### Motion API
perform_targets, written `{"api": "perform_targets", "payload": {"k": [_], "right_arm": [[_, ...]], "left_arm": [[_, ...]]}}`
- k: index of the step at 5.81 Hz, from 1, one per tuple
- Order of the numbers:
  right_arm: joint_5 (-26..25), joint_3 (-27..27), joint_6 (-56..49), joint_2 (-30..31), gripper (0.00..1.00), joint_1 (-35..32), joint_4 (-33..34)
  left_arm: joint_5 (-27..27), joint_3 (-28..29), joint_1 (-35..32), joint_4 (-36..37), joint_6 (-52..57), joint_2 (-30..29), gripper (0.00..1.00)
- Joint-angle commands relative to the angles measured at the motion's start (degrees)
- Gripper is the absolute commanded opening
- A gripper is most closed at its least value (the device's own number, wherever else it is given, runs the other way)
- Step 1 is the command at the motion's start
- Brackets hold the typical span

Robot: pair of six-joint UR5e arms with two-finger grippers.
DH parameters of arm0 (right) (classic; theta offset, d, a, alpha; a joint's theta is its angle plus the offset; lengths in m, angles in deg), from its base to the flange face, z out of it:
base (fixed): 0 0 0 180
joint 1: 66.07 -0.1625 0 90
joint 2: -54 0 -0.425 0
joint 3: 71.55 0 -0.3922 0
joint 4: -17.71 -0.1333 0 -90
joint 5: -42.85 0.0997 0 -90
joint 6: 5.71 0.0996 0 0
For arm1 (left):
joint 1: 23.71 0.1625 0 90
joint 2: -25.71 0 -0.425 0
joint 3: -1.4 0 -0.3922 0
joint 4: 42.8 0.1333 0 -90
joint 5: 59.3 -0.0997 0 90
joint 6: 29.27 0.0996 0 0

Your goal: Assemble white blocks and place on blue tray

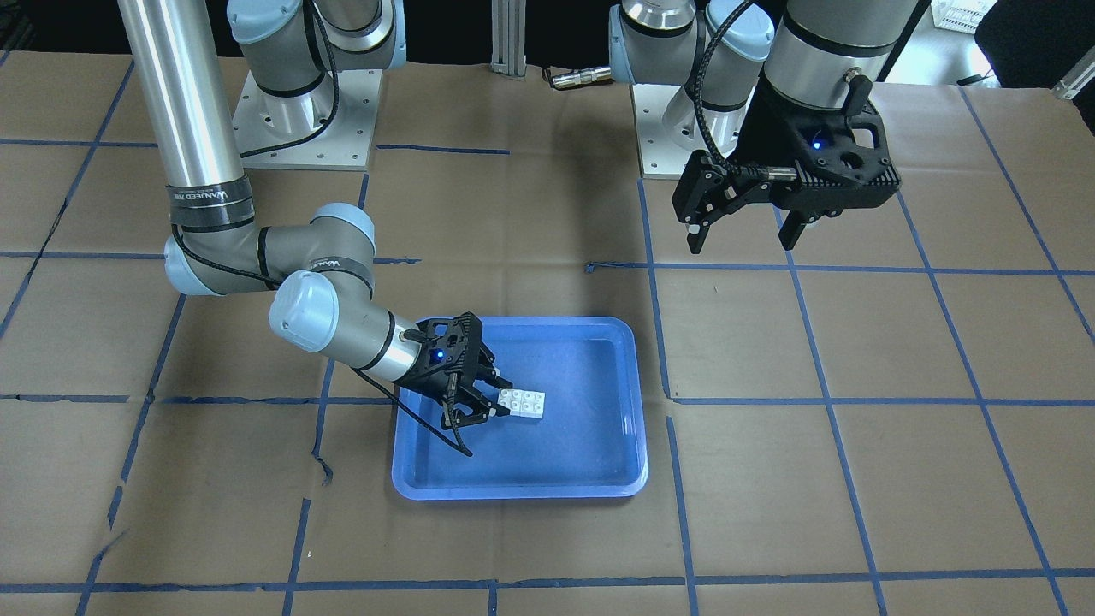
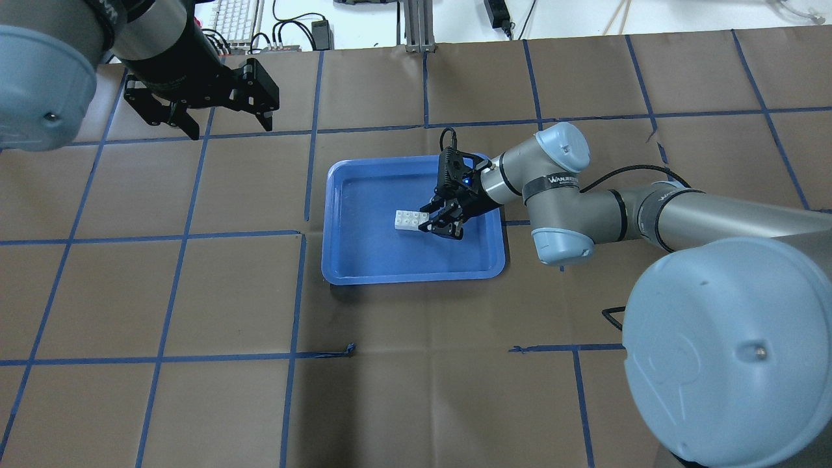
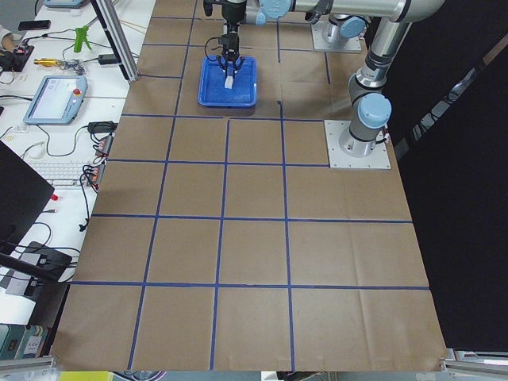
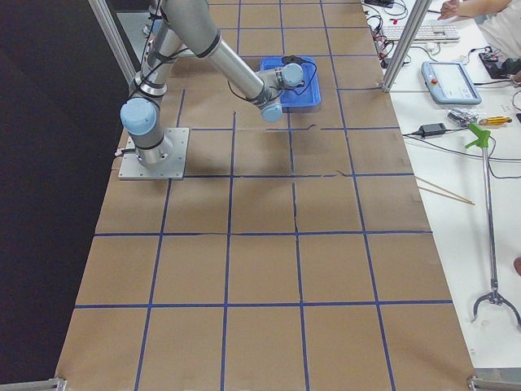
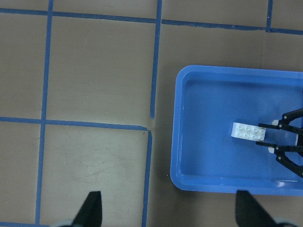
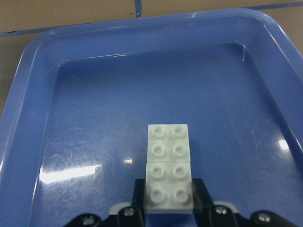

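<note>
The white blocks [image 1: 523, 402] lie joined end to end on the floor of the blue tray [image 1: 513, 492], near its middle. My right gripper [image 1: 496, 398] reaches low into the tray, its jaws opening at the sides of the nearer block. In the right wrist view the blocks [image 6: 168, 146] sit studs up between the fingers [image 6: 139, 191]. The overhead view shows the blocks [image 2: 409, 220], the tray [image 2: 416, 278] and my right gripper [image 2: 426, 221]. My left gripper [image 1: 742, 242] hangs open and empty, high above the table, away from the tray.
The table is brown cardboard with a grid of blue tape lines [image 2: 305, 234]. The arm bases [image 1: 308, 120] stand at the robot's edge. The left wrist view looks down on the tray [image 5: 176, 142] and the blocks [image 5: 248, 131].
</note>
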Motion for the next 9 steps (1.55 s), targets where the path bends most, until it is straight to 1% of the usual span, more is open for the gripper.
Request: {"api": "perform_targets", "payload": {"k": [1, 2, 3, 4, 5, 6, 7, 8, 9], "right_arm": [[0.03, 0.0, 0.21, 0.04, 0.64, 0.0, 0.01], [0.81, 0.09, 0.21, 0.04, 0.72, 0.0, 0.09], [0.82, 0.09, 0.21, 0.04, 0.75, 0.0, 0.1], [0.73, 0.18, 0.3, 0.3, 1.0, 0.0, 0.18], [-0.4, 0.96, 6.39, 1.17, 1.0, 0.09, 0.36], [-3.63, 1.58, 10.1, 2.92, 1.0, 0.09, -0.34], [-9.41, 1.5, 14.75, 6.5, 1.0, 0.09, -4.26], [-14.34, 1.76, 18.1, 11.15, 1.0, 0.26, -13.0], [-19.09, 1.94, 21.97, 15.11, 1.0, 0.79, -14.91]], "left_arm": [[0.0, 0.03, 0.0, 0.0, 0.0, 0.0, 0.99], [0.17, -0.14, 0.0, 0.0, 0.09, 0.0, 0.99], [0.09, -0.06, -0.09, 0.0, 0.09, 0.0, 0.99], [0.09, -0.06, 0.0, 0.09, 0.09, 0.0, 0.99], [0.09, 0.03, 0.0, 0.18, 0.09, 0.0, 0.99], [0.0, 0.2, 0.0, 0.26, 0.0, 0.0, 0.99], [-0.09, 0.21, 0.0, 0.35, 0.0, 0.0, 0.99], [-0.09, 0.12, 0.0, 0.35, 0.0, -0.09, 0.99], [-0.09, 0.12, 0.0, 0.44, -0.09, -0.44, 0.99]]}}
